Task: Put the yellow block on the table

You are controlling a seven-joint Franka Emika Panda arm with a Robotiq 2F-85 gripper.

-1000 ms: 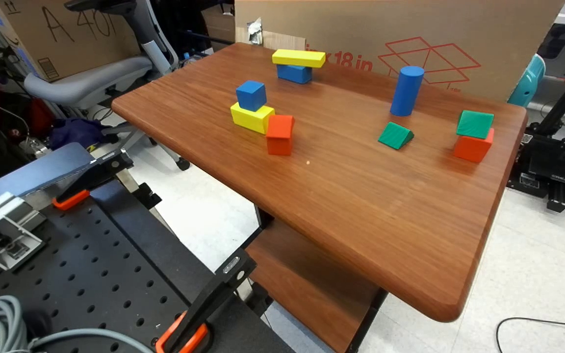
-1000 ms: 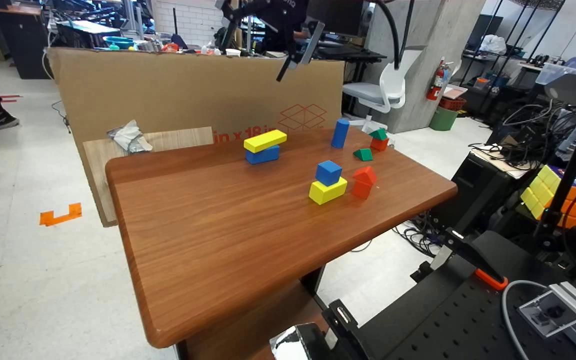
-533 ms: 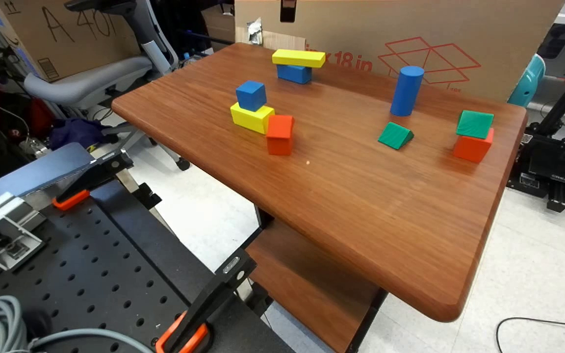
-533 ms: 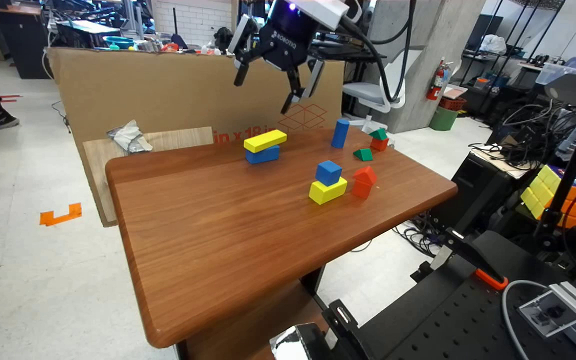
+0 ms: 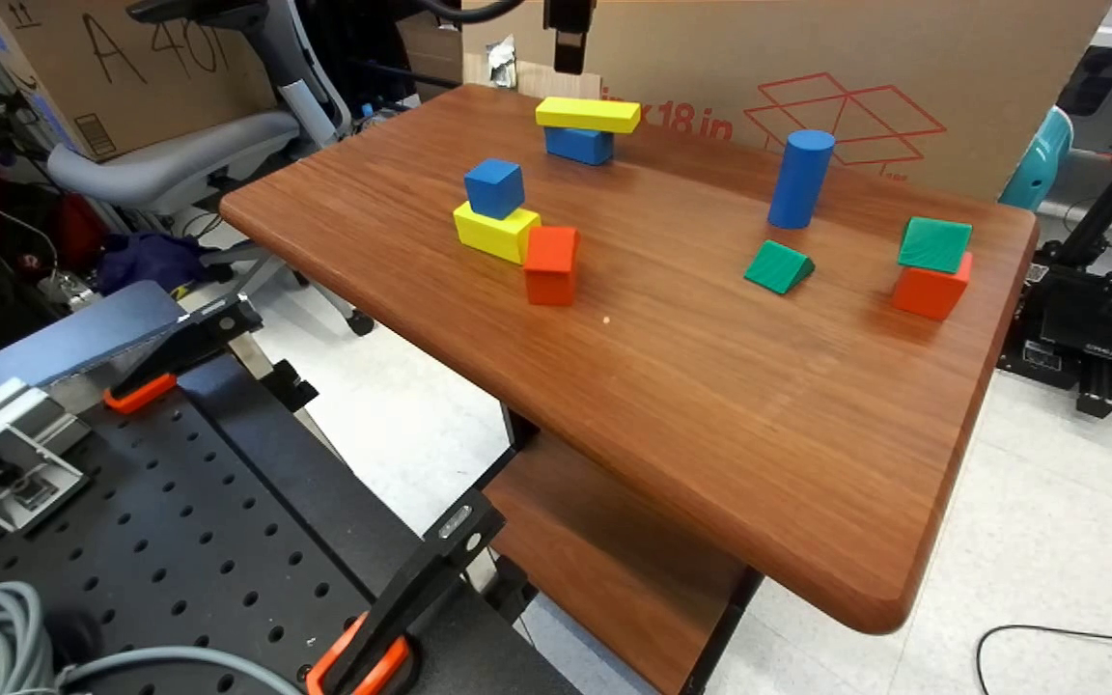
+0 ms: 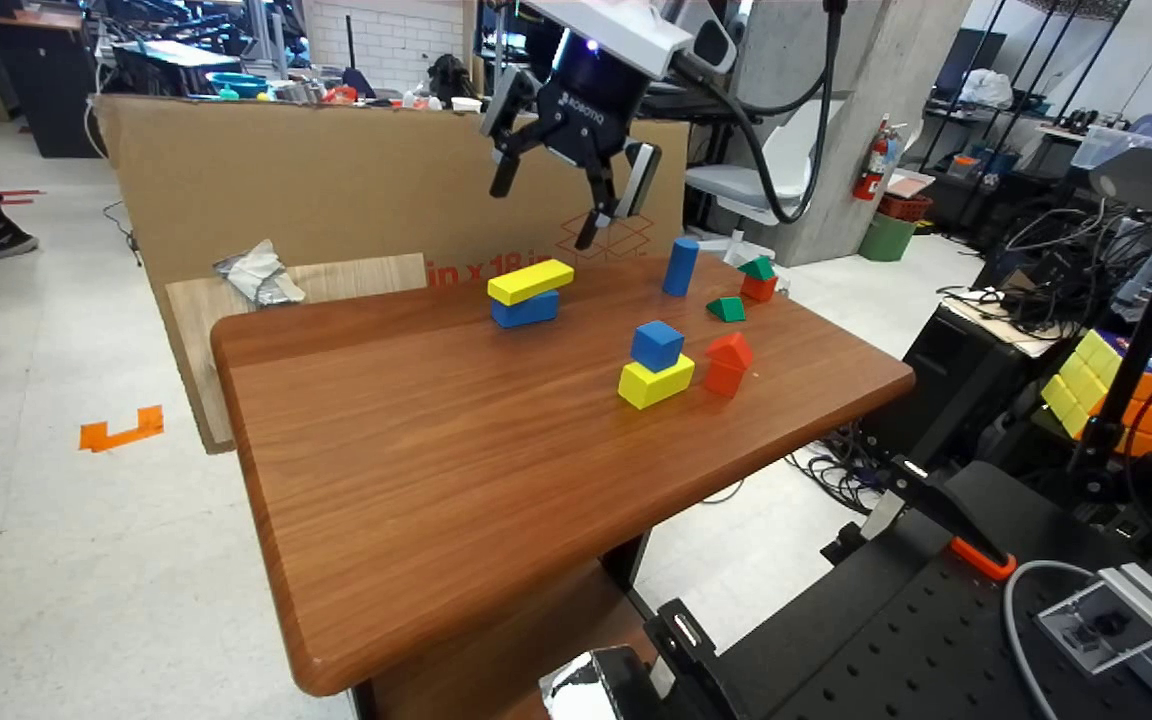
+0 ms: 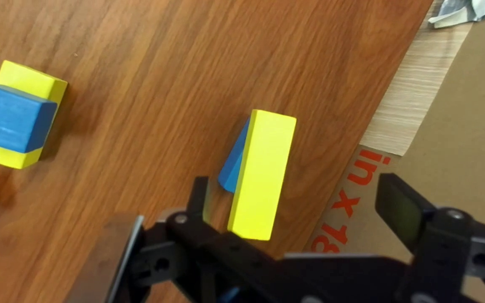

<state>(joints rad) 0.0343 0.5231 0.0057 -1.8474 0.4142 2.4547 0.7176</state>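
Note:
The yellow block, a long flat bar [image 5: 588, 114] [image 6: 530, 281], lies across a blue block [image 5: 579, 146] [image 6: 525, 310] near the cardboard side of the brown wood-grain table [image 5: 739, 415] [image 6: 406, 450]. In the wrist view the yellow block [image 7: 263, 176] partly hides the blue block [image 7: 233, 166] under it. My gripper [image 6: 544, 208] is open and empty, in the air above the yellow block. In the wrist view the fingers of the gripper [image 7: 295, 191] are wide apart, with the block's near end nearer the left finger. Only a finger [image 5: 570, 43] shows at the top of an exterior view.
A blue cube [image 5: 494, 188] sits on a chunky yellow block [image 5: 493, 232], beside red-orange blocks [image 5: 551, 267]. A blue cylinder [image 5: 801, 180], a green wedge [image 5: 779, 266] and a green piece [image 5: 935, 244] on a red cube [image 5: 931, 291] stand farther along. Cardboard [image 6: 386, 190] borders the table.
My gripper has come down into view and moved lower toward the yellow block, with its fingers still apart. The blocks have not moved.

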